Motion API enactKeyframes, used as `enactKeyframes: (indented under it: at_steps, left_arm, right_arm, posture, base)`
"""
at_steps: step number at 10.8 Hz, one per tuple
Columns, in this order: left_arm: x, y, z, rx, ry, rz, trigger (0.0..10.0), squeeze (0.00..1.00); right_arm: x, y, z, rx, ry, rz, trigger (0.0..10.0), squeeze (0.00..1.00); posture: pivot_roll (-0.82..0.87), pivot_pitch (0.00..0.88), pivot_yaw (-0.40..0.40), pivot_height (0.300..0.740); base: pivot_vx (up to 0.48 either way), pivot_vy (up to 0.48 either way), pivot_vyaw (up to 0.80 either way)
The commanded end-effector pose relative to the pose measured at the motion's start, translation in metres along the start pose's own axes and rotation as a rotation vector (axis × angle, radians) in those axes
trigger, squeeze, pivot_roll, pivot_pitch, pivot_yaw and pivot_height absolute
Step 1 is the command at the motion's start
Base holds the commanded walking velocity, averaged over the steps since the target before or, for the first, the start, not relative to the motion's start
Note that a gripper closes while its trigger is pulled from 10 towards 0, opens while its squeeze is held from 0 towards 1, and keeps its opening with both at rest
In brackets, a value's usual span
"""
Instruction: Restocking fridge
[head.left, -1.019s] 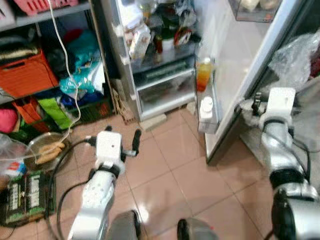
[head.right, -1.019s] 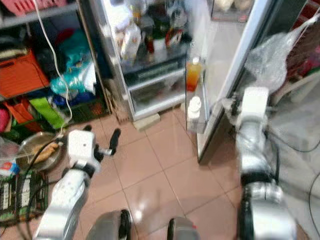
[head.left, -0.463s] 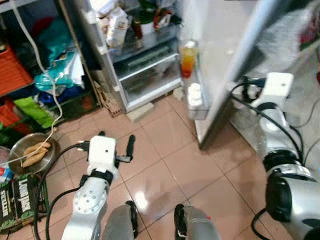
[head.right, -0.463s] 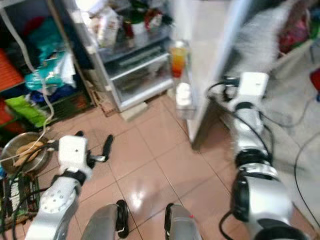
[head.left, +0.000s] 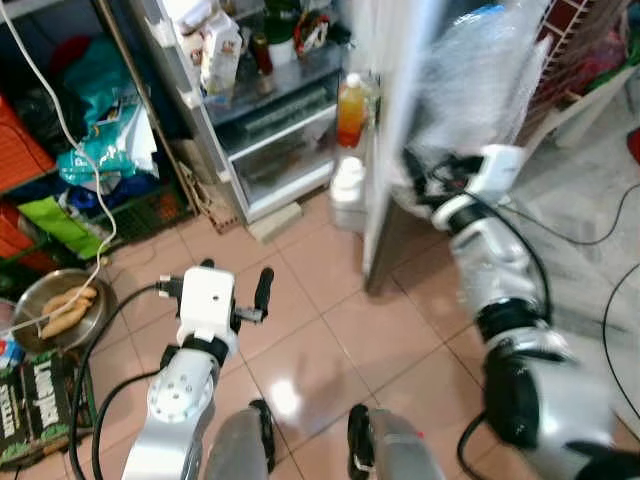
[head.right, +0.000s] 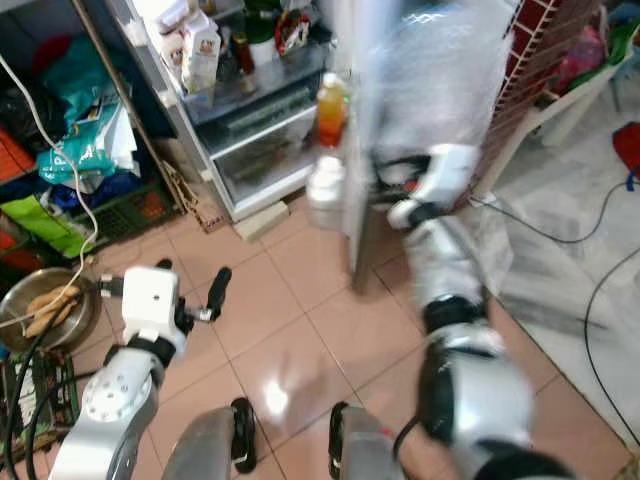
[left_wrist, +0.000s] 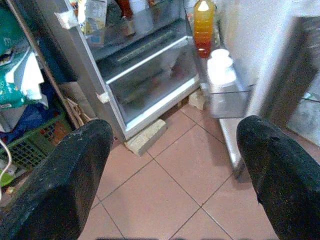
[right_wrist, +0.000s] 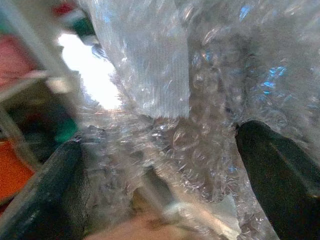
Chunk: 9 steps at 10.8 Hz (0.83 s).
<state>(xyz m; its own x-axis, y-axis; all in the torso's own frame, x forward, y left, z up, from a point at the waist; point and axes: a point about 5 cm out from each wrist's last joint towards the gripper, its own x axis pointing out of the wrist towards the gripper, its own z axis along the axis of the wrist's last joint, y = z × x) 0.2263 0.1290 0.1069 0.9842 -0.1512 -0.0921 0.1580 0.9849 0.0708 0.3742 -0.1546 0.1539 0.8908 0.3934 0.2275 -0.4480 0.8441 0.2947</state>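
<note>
Now door (head.left: 392, 120) swung nearer shut since 1.0 s ago | right hand (head.left: 412, 172) spread at its edge, 1 o'clock | left hand (head.left: 236, 288) spread, empty, 7 o'clock | restocking seems wrapping up

fridge door (head.right: 365, 130) motion-blurred

**Bright room, blurry right side**

Even daylight w/ white glare patch on the floor tiles (head.left: 283, 397). Right arm (head.right: 440, 260) & fridge door (head.right: 365, 120) smeared by motion blur. Right wrist view soft, blown-out white spot behind bubble wrap (right_wrist: 200, 100). Left wrist view sharp.
</note>
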Motion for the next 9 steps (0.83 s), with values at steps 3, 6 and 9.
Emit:
enactKeyframes:
  at_steps: [3, 6, 9]
  left_arm:
    - [0.001, -0.001, -0.007, -0.003, 0.027, -0.009, 10.0, 0.00]
    - [0.009, -0.004, -0.007, -0.006, 0.023, -0.014, 10.0, 0.00]
    - [0.018, -0.003, -0.006, -0.008, 0.004, -0.001, 10.0, 0.00]
  right_arm:
    - [-0.003, 0.055, 0.004, 0.148, -0.016, 0.403, 10.0, 0.00]
    - [-0.016, 0.058, -0.014, 0.066, 0.087, 0.446, 10.0, 0.00]
    - [-0.029, 0.027, -0.021, -0.205, 0.149, 0.175, 10.0, 0.00]
  posture:
    - [0.18, 0.198, 0.055, 0.740]
    - [0.17, 0.179, 0.043, 0.740]
    - [0.15, 0.150, 0.030, 0.740]
  base:
    - [0.000, 0.000, 0.00]
    - [0.000, 0.000, 0.00]
    - [0.000, 0.000, 0.00]
